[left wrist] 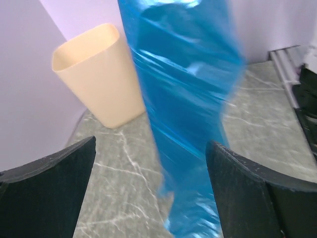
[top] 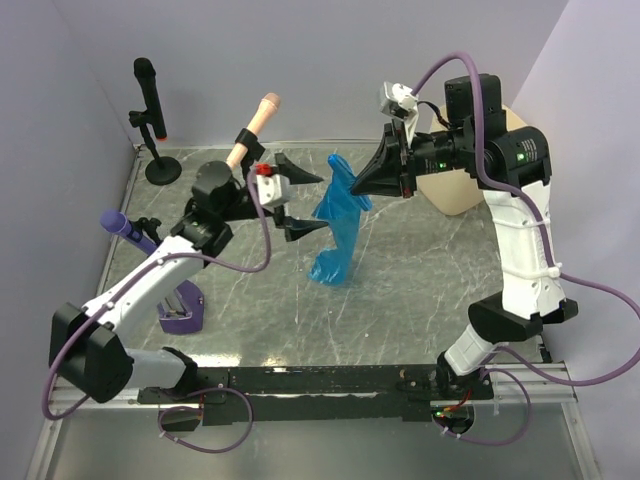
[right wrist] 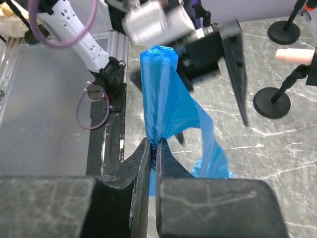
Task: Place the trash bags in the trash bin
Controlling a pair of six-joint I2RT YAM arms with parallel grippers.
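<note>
Top view: the trash bin (top: 452,192) stands upright at the far right of the bench (top: 420,300), partly hidden behind the right arm, so I cannot see into it. The right jaws are pinched shut on the upper end of a blue trash bag (top: 338,225). The bag hangs as a long crumpled strip of thin film, and its lower end is bunched at the grey marbled bench top. The left jaws are spread wide just beside the bag.

Left wrist view: the bin (left wrist: 99,74) is smooth cream plastic with a rounded-square rim, narrowing toward its base. Only a sliver of inner wall shows below the rim. The glossy, creased bag (left wrist: 188,99) hangs between the two open black jaws, well in front of the bin.

Right wrist view: the bag (right wrist: 161,94) is twisted into a tight roll above the closed jaws, and a loose flap trails off to the right.
</note>
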